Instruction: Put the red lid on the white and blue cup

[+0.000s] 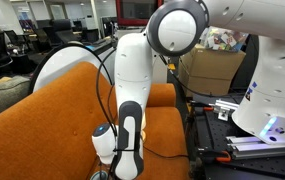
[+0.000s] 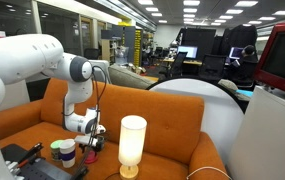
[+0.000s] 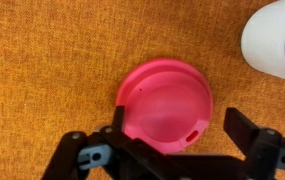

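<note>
The red lid (image 3: 164,100) lies flat on the orange couch fabric in the wrist view. My gripper (image 3: 160,138) hangs right over it, open, one finger on each side of the lid's near edge. It holds nothing. The white and blue cup (image 3: 277,40) stands at the top right of the wrist view, apart from the lid. In an exterior view the cup (image 2: 67,152) stands on the couch seat beside my lowered gripper (image 2: 90,140). The lid shows under the gripper in the second exterior view.
The orange couch (image 2: 162,120) carries everything. A white lamp (image 2: 132,143) stands on the seat close to my gripper. A black cable (image 1: 100,75) hangs along the arm. Cardboard boxes (image 1: 210,70) and a white machine (image 1: 272,100) stand beside the couch.
</note>
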Robot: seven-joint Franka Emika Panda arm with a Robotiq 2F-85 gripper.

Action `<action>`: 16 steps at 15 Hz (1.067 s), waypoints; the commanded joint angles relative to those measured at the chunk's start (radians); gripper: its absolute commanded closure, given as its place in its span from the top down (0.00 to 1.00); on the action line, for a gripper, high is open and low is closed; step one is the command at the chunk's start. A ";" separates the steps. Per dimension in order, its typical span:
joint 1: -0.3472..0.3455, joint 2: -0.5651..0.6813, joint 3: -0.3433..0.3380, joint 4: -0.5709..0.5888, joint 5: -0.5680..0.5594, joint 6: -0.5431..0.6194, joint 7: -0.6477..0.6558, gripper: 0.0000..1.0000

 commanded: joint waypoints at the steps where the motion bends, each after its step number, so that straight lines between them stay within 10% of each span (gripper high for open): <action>1: -0.014 0.024 0.004 0.043 -0.005 -0.034 -0.002 1.00; 9: -0.026 0.044 0.009 0.068 -0.005 -0.059 -0.008 0.99; 12: -0.026 0.042 0.008 0.065 -0.006 -0.050 -0.008 0.68; 16: -0.032 0.040 0.009 0.062 -0.004 -0.047 -0.008 0.64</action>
